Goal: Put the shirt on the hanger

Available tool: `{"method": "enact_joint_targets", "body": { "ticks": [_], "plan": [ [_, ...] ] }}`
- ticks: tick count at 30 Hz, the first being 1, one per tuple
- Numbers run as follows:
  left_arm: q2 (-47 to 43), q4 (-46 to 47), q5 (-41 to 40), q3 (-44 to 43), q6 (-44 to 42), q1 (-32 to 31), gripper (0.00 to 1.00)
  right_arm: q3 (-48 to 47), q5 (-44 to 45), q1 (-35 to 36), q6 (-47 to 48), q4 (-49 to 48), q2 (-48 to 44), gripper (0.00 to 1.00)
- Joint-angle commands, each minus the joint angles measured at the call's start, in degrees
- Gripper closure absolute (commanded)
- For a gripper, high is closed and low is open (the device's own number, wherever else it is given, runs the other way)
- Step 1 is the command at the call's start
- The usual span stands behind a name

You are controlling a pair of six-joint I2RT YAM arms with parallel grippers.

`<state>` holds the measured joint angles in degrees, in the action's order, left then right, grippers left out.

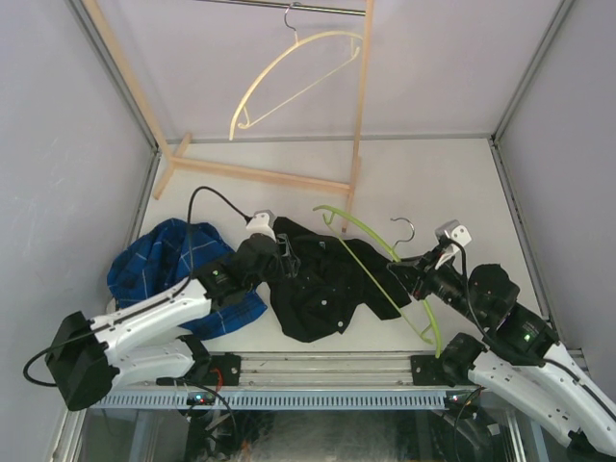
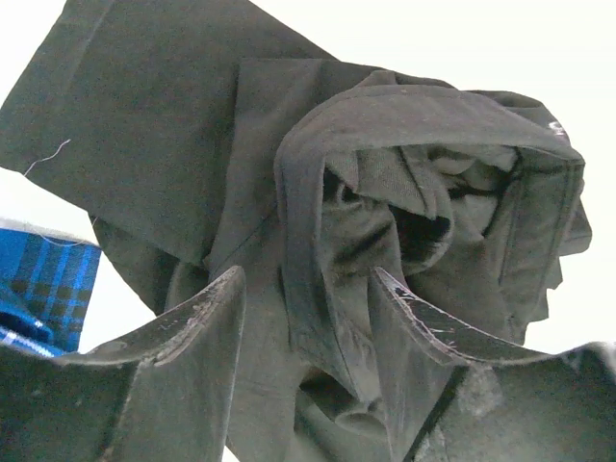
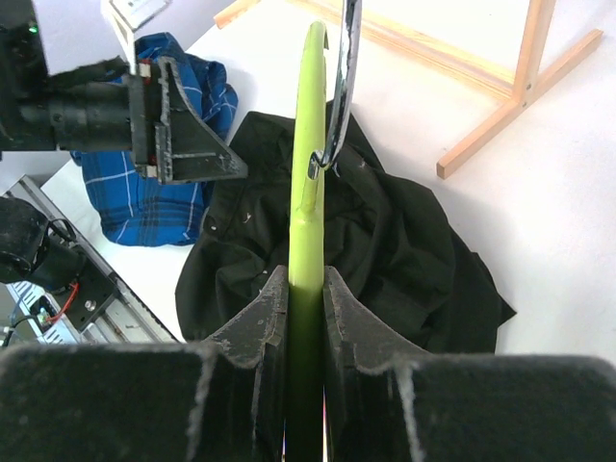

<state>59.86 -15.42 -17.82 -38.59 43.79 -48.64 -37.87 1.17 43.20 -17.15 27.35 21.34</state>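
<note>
The black shirt (image 1: 318, 289) lies crumpled on the table between the two arms. My left gripper (image 2: 306, 284) is at its left upper edge, jaws open, with a fold of the collar band (image 2: 423, 106) standing between the fingers. The lime-green hanger (image 1: 371, 252) is held tilted above the shirt's right side, its metal hook (image 3: 342, 87) pointing away from me. My right gripper (image 3: 306, 279) is shut on the hanger's green arm (image 3: 308, 144), with the shirt (image 3: 404, 241) spread below it.
A blue plaid shirt (image 1: 159, 260) is bunched on the table left of the black one, under the left arm. A wooden rack (image 1: 260, 175) stands at the back, with a cream hanger (image 1: 289, 77) hanging from its rail.
</note>
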Motion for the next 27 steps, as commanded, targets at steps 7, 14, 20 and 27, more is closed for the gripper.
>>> {"method": "enact_joint_targets", "body": {
  "ticks": [7, 14, 20, 27],
  "plan": [
    [5.49, 5.91, 1.18, -0.85, -1.34, -0.39, 0.63, -0.64, 1.52, -0.13, -1.22, -2.22, -2.56, 1.00],
    [2.70, 3.46, 0.13, -2.32, -3.30, -0.40, 0.81, -0.64, 1.40, -0.13, -0.98, -2.65, -2.80, 1.00],
    [1.67, -3.36, -3.57, -7.86, -8.23, -0.31, 1.00, -2.15, -1.30, -0.13, 1.60, -1.69, -3.14, 1.00],
    [2.04, -14.25, -7.98, -17.61, -17.40, 0.32, 1.00, -6.62, -6.97, -0.13, 7.27, 0.81, -3.24, 1.00]
  ]
}}
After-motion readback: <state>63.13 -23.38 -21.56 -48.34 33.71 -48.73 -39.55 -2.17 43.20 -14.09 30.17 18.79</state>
